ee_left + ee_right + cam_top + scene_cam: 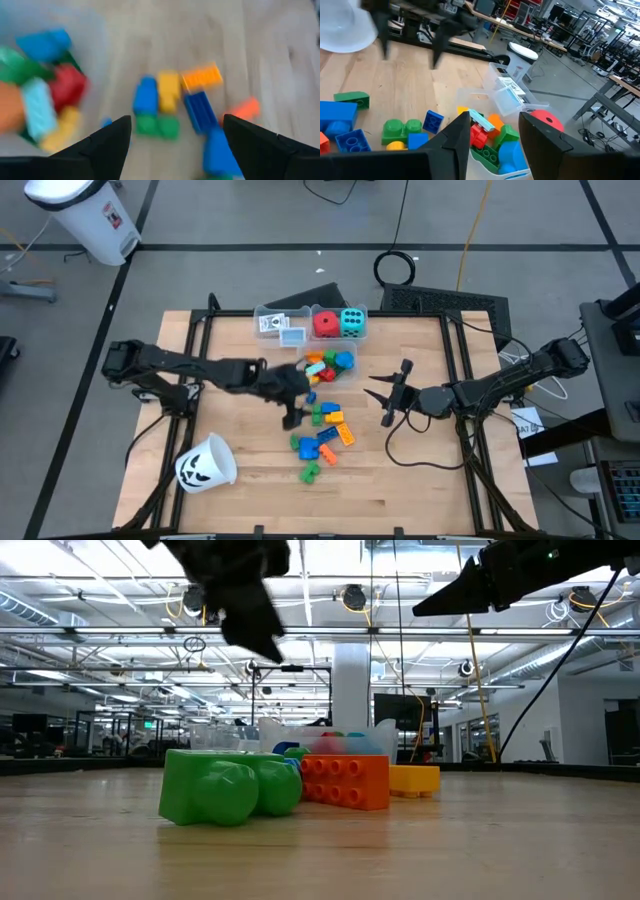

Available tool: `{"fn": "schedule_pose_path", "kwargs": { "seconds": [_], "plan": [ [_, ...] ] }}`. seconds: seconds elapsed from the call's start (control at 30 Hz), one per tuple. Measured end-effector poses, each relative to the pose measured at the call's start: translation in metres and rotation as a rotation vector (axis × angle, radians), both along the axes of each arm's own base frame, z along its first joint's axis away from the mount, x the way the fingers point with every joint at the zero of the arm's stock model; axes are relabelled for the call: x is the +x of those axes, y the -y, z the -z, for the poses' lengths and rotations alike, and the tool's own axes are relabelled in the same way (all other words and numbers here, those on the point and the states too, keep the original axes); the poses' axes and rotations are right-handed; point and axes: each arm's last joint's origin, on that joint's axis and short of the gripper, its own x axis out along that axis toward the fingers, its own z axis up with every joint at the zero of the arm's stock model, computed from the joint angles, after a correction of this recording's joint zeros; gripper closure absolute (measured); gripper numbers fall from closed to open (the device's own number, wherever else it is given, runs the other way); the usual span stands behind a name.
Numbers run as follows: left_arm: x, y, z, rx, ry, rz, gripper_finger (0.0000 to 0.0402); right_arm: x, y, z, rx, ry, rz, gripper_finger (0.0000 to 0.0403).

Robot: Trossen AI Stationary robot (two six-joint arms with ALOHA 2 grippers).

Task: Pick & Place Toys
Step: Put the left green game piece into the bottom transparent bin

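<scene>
Nearest: white cup (205, 464) on its side at the near left. Mid-table: loose blocks (322, 438) scattered. Above them, left gripper (291, 417) spread wide, empty — seemingly the approach to a pick; next, descent over one block and closing. Right gripper (389, 393) open, waiting right. Farthest: bins (310, 325) holding dice.

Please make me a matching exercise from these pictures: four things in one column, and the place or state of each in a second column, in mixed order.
Things:
1. red die
2. white cup
3. left gripper
4. picture cards

Place or state:
A. on its side, on the table
B. open, above loose blocks
C. in a clear bin, next to the cyan die
D. in a bin compartment with no die

Pairs: 1-C, 2-A, 3-B, 4-D
</scene>
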Motion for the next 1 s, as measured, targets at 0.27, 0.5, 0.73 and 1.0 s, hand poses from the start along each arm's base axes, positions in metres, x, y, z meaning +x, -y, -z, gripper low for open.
{"fn": "schedule_pose_path", "kwargs": {
  "seconds": [0.27, 0.5, 0.73, 1.0],
  "plan": [
    [-0.011, 0.053, 0.013, -0.002, -0.111, 0.148, 0.0087, 0.001, -0.002, 0.000, 0.015, 0.001, -0.057, 0.0261],
    [-0.014, 0.090, 0.039, 0.176, -0.196, 0.410, 0.0096, 0.001, -0.002, 0.000, 0.016, 0.004, -0.056, 0.0261],
    [-0.006, 0.097, 0.072, 0.345, -0.278, 0.511, 0.0108, 0.001, -0.002, 0.000, 0.020, 0.003, -0.074, 0.0261],
    [0.005, 0.084, 0.097, 0.430, -0.364, 0.498, 0.0132, 0.001, -0.002, 0.000, 0.020, 0.003, -0.074, 0.0261]
  ]
}}
